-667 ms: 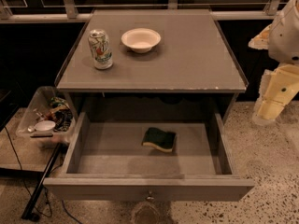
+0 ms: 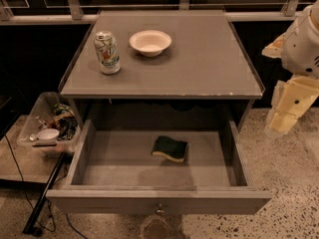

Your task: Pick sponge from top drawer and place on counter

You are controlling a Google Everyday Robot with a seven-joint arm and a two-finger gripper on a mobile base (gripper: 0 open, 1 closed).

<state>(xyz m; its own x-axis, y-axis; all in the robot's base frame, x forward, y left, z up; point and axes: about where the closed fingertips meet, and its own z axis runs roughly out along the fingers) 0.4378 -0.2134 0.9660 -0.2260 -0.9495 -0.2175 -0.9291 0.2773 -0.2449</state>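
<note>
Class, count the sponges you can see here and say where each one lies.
1. The sponge lies near the middle of the open top drawer. None shows on the counter; the cluttered bin might hide more. The gripper hangs right of the counter, touching nothing.

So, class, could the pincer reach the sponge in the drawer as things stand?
Probably yes: the top drawer stands open, the sponge lies uncovered on its floor, and the pincer hangs right of the counter, with nothing visible between them.

White rounded arm shell (image 2: 303, 45), dark marks — cream blocky hand (image 2: 285, 116) at rt edge.
</note>
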